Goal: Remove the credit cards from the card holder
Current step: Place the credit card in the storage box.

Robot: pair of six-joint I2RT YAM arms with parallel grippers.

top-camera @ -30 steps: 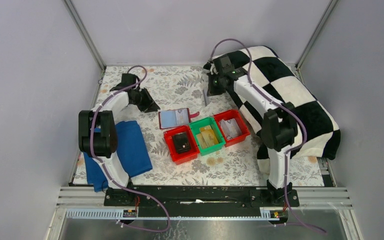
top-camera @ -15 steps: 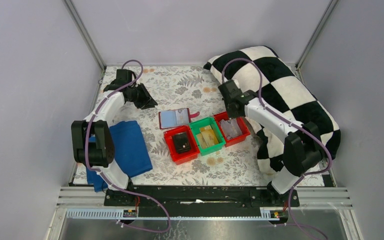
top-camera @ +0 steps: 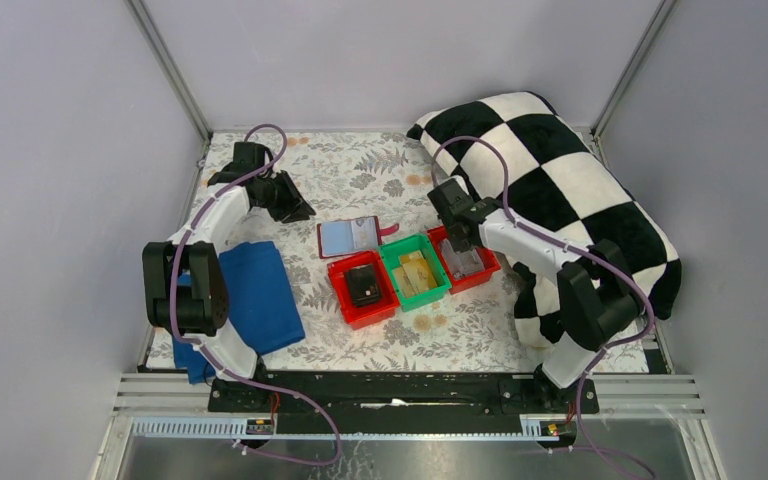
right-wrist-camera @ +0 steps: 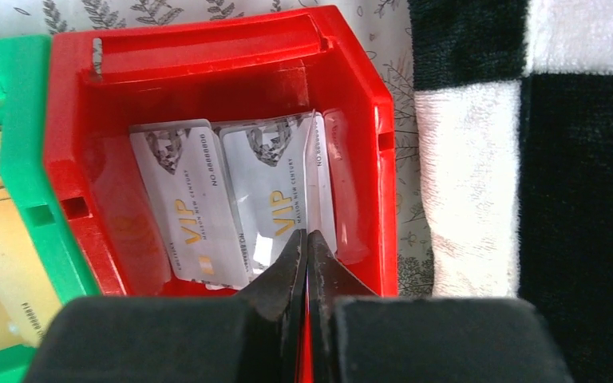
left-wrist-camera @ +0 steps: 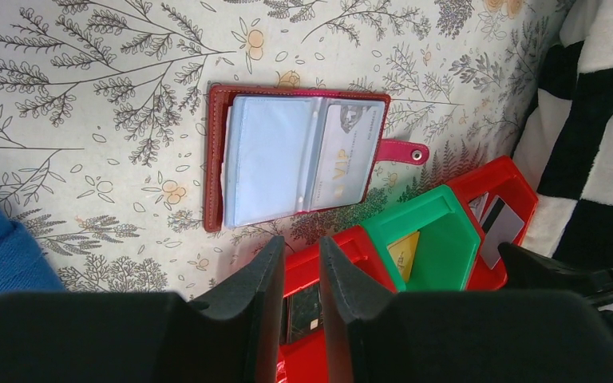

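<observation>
One credit card (left-wrist-camera: 343, 152) at least shows in the card holder (left-wrist-camera: 271, 159), which lies opened flat on the table (left-wrist-camera: 88, 80) just beyond the row of bins; several pale credit cards (right-wrist-camera: 191, 199) lie in the right-hand red bin (right-wrist-camera: 207, 48). Left jaws hang above the table by the far left corner of the holder, a narrow gap between them and nothing in it; right jaws are pressed together over that red bin, and a thin edge-on sliver seems to run out from them, though I cannot tell whether it is a card they pinch.

Trouble I would expect: nothing pins the holder down, so a pull on the card could drag or lift the whole wallet; the clear sleeve could get nipped along with the card.

Holder's long axis runs left to right across the table, its strap tab (left-wrist-camera: 403, 152) pointing toward the right arm's side; the card in it sits crosswise to that axis, lettering running along its length.
</observation>
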